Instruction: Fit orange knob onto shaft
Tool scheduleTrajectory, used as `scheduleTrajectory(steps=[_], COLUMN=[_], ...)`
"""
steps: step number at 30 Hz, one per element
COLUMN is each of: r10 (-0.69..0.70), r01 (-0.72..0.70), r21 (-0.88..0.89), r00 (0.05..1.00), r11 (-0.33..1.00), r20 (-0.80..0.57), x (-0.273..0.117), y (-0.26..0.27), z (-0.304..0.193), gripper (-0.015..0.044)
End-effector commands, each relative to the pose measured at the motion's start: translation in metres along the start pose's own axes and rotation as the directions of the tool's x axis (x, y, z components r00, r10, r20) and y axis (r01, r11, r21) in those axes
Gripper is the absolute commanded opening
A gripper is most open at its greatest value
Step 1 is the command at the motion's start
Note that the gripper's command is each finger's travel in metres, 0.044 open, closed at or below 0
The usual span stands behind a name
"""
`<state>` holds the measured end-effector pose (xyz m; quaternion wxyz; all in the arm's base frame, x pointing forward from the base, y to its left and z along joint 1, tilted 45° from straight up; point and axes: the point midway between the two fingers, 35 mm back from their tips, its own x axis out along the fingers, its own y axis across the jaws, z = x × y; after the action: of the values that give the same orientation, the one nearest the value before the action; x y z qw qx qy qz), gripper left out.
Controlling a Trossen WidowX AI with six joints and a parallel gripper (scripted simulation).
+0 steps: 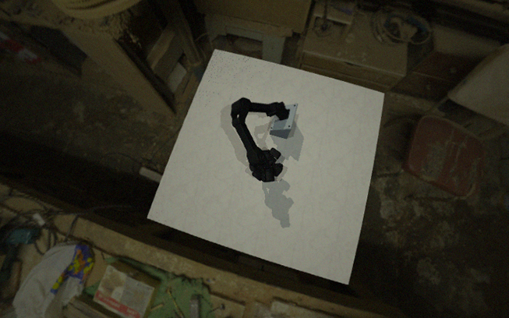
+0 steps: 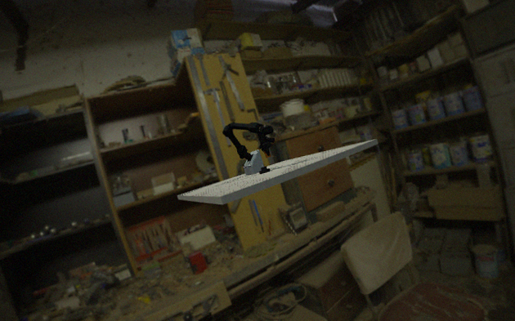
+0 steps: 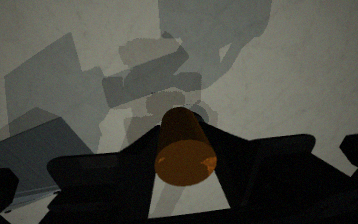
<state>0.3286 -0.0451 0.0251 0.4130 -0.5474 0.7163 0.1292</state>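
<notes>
The orange knob (image 3: 185, 164) is held between the two dark fingers of my gripper (image 3: 179, 127) (image 2: 267, 151); a bit of the knob (image 2: 268, 154) shows below the fingers in the exterior view. The knob's hole is not visible. The dark round pedestal (image 2: 264, 170) sits on the white table below the gripper, with a clear gap between it and the knob. In the top view the arm hides the pedestal. In the wrist view a small dark rounded shape shows just beyond the knob, perhaps the pedestal's edge. The shaft and its flat side cannot be made out.
The arm rises from a grey-blue angled base block (image 1: 281, 126) (image 2: 251, 164) on the white table (image 1: 323, 211) (image 2: 335, 154). The block's edge also shows at the wrist view's lower left. Arm shadows fall across the table.
</notes>
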Motion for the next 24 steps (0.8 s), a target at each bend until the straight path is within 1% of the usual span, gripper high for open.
scheduleTrajectory(steps=[1, 18, 21, 24], r10=[-0.008, -0.013, -0.013, -0.013], r01=[0.008, 0.013, 0.013, 0.014], r21=[0.000, -0.005, -0.001, 0.042], r00=[1.000, 0.999, 0.999, 0.999], r11=[1.000, 1.000, 1.000, 0.999], r20=[-0.003, -0.030, -0.031, -0.031], x=[0.002, 0.015, 0.016, 0.016], y=[-0.006, -0.021, -0.021, -0.021], z=[-0.013, -0.062, -0.063, -0.063], gripper=[0.0000, 0.0000, 0.0000, 0.0000])
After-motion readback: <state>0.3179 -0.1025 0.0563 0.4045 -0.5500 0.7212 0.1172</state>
